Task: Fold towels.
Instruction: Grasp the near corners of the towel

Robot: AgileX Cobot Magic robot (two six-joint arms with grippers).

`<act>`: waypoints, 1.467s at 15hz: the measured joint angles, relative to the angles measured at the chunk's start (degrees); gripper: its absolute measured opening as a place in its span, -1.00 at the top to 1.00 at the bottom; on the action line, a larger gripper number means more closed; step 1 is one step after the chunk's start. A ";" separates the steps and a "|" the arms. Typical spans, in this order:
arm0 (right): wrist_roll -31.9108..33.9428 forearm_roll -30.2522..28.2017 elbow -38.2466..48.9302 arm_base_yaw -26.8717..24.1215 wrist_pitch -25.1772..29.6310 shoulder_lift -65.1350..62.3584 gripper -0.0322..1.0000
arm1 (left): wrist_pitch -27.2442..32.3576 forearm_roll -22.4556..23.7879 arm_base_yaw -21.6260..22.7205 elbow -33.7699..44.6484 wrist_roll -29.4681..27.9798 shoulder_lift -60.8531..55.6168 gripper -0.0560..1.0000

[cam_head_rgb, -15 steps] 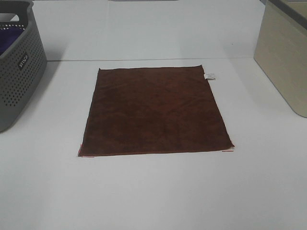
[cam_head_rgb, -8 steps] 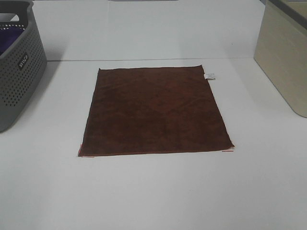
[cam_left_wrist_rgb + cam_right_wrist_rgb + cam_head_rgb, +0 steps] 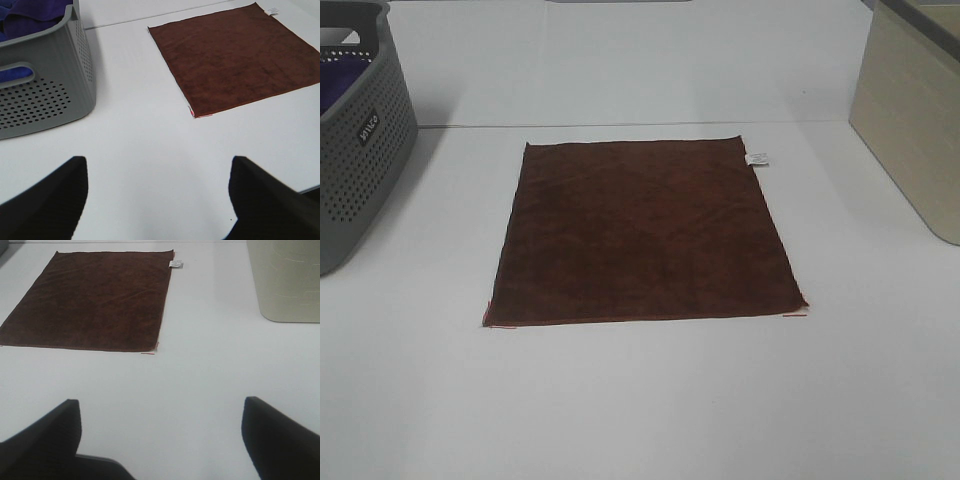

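Observation:
The reddish-brown towel (image 3: 642, 232) lies flat and unfolded in the middle of the white table, with its small white tag (image 3: 757, 158) at the far right corner. It also shows in the left wrist view (image 3: 237, 57) and in the right wrist view (image 3: 95, 298). Neither arm shows in the exterior high view. My left gripper (image 3: 157, 197) is open and empty over bare table, short of the towel's near left corner. My right gripper (image 3: 160, 437) is open and empty over bare table, short of the towel's near right corner.
A grey perforated basket (image 3: 355, 150) with a purple cloth (image 3: 30, 12) in it stands at the left. A beige bin (image 3: 912, 110) stands at the right, also in the right wrist view (image 3: 285, 280).

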 joint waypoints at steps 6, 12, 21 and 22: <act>0.00 0.00 0.00 0.00 0.00 0.00 -0.66 | 0.00 0.00 0.00 0.00 0.00 0.00 -0.52; 0.00 0.00 0.00 0.00 0.00 0.00 -0.66 | 0.00 -0.11 0.00 0.00 0.00 0.00 -0.52; 0.57 0.23 -1.15 0.00 -10.20 8.48 -0.65 | -17.65 -1.43 0.00 -0.80 -0.11 5.96 -0.52; 0.57 0.23 -1.15 0.00 -13.75 12.72 -0.61 | -21.31 -1.60 0.00 -0.80 -0.34 9.00 -0.52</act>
